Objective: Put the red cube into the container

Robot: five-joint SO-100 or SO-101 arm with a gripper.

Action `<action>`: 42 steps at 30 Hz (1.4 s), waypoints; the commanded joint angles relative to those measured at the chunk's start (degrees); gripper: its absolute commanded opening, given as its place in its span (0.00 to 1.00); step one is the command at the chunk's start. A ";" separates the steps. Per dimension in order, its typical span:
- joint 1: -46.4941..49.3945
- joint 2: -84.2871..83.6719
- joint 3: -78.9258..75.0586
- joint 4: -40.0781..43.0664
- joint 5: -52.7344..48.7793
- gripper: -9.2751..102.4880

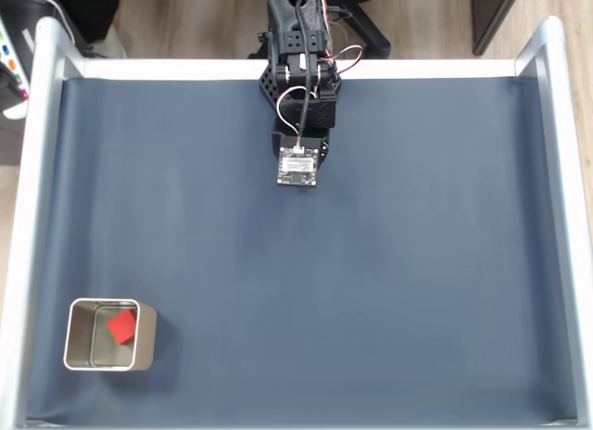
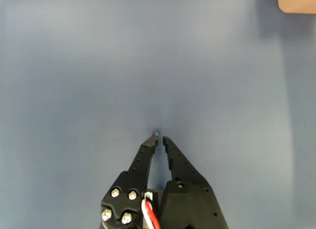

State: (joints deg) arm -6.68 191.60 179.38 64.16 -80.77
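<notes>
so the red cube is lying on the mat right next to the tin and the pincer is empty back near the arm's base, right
Not quite. The red cube is inside the tin, not on the mat beside it; the fixed view shows this. The rest holds: the pincer is shut with nothing in it, back near the arm's base.

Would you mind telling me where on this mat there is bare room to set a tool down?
Nearly all of the blue mat is bare: the centre and whole right side in the fixed view. Occupied: bottom-left corner, container holding the red cube, and top centre, arm with gripper.
</notes>
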 commanded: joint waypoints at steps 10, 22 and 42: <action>0.26 0.53 -0.09 8.53 3.78 0.08; 0.35 0.62 -0.09 8.88 3.78 0.09; 0.35 0.62 -0.09 8.88 3.78 0.09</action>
State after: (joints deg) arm -6.68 192.48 179.74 72.69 -77.34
